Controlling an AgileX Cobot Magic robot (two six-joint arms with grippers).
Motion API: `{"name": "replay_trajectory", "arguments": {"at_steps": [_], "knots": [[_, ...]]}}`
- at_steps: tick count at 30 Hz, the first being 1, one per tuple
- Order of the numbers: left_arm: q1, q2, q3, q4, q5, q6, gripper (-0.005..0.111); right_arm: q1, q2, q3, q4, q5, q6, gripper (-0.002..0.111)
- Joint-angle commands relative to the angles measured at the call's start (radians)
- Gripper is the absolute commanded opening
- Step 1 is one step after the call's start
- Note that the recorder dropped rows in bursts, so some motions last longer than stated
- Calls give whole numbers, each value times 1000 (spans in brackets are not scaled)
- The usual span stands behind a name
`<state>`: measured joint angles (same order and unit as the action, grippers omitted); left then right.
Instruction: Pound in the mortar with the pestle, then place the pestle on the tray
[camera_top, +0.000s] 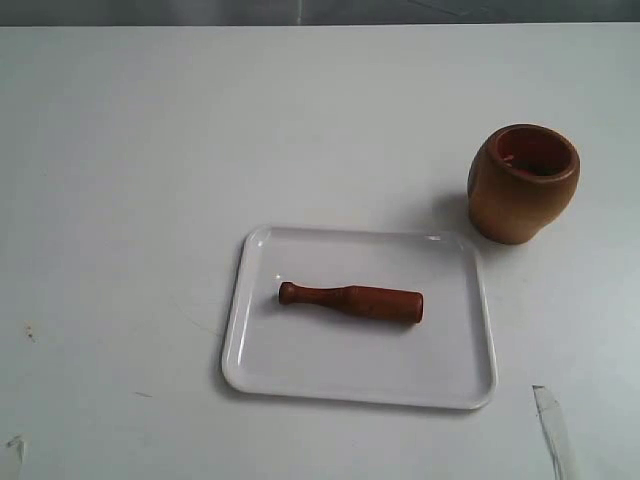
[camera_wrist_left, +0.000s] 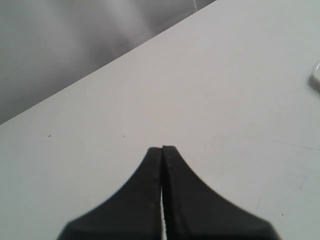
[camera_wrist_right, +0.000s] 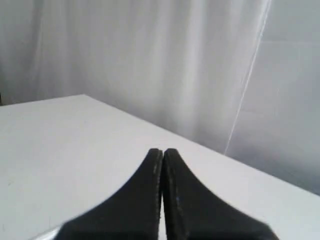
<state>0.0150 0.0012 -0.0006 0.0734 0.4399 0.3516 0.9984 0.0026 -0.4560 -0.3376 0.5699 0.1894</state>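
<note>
The pestle (camera_top: 352, 301) lies flat on the white tray (camera_top: 455, 380), knob end pointing left, thick end right. The mortar (camera_top: 523, 182) stands upright on the table beyond the tray's far right corner, apart from it. In the exterior view neither arm shows. My left gripper (camera_wrist_left: 162, 148) is shut with nothing between its black fingers, over bare table; a bit of the tray's rim (camera_wrist_left: 315, 75) shows at the frame's edge. My right gripper (camera_wrist_right: 162, 150) is shut and empty too, over bare table near its edge.
The white table (camera_top: 150, 180) stretches around tray and mortar. Strips of tape (camera_top: 552, 425) lie near its front right edge, and a small scrap (camera_top: 14, 447) at the front left. A pale curtain (camera_wrist_right: 150, 55) hangs behind the table.
</note>
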Motion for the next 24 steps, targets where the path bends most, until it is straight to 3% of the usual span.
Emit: {"name": "replay_trajectory", "arguments": {"at_steps": [1, 5, 9, 24], "knots": [[-8, -1, 1, -7, -3, -8, 0, -1, -3, 65, 34, -85, 1, 0], [-8, -1, 1, -7, -3, -8, 0, -1, -3, 160, 47, -232, 6, 0], [-8, -1, 1, -7, -3, -8, 0, -1, -3, 200, 230, -245, 95, 0], [-8, -1, 1, -7, -3, -8, 0, -1, -3, 456, 111, -463, 88, 0]]}}
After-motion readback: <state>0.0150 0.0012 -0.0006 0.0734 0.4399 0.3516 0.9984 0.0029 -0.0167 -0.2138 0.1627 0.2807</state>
